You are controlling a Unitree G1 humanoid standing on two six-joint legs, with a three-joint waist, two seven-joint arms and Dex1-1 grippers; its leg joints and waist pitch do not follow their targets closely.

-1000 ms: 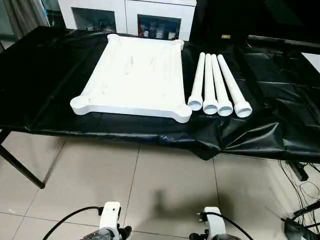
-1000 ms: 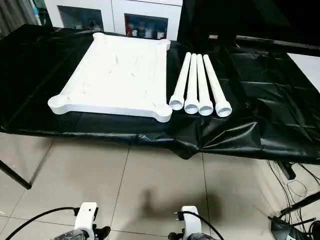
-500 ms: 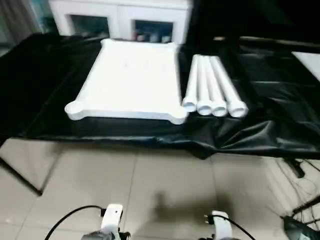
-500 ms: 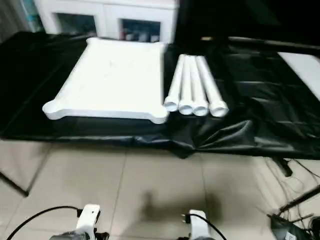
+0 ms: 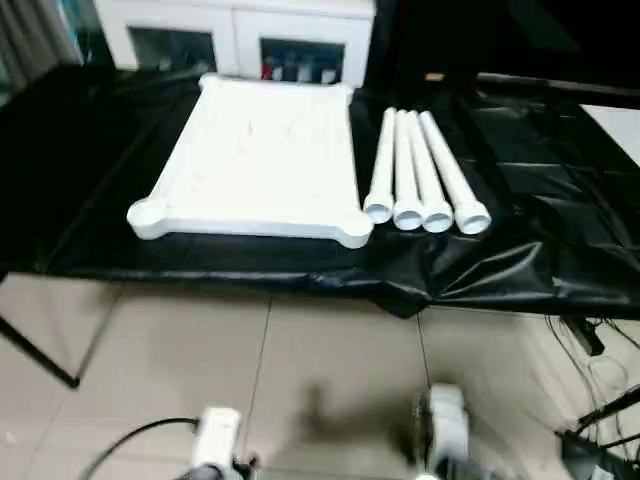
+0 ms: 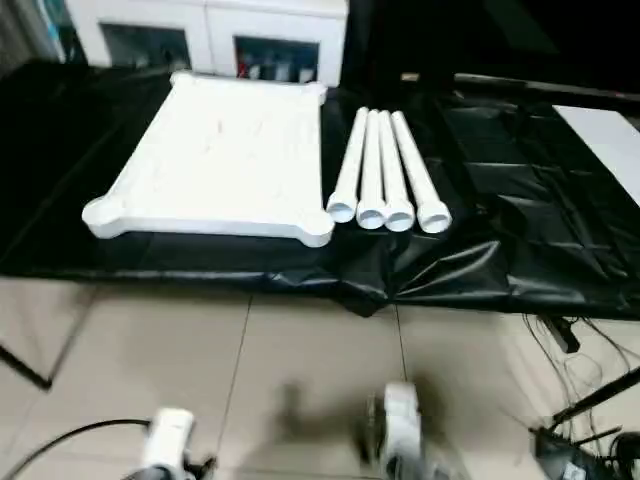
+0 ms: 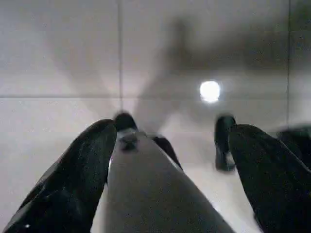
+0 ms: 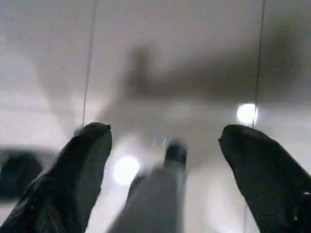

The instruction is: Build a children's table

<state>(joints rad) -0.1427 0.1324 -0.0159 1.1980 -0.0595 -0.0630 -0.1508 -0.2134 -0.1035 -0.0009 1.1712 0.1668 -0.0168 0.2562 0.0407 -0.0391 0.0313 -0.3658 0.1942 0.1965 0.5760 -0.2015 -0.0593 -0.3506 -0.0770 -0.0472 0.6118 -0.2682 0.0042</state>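
Two sets of jaws stand wide apart and hold nothing: the left gripper (image 7: 170,165) and the right gripper (image 8: 163,170) both hang low over the tiled floor (image 5: 180,360), well short of the work.

Nothing of the build looks done yet. The white tabletop (image 5: 260,155) lies flat on the black-draped table (image 5: 90,160), with no leg in any corner socket. The four white legs (image 5: 420,170) lie side by side just to the right of the tabletop, close together, their wide open ends toward the robot. All four remain to be fitted.

Behind the table stands a white cabinet (image 5: 240,35) with glass doors. Loose cables (image 5: 600,370) lie on the floor to the right. A wide strip of bare floor lies between the robot and the table edge; nothing else bars the reach.
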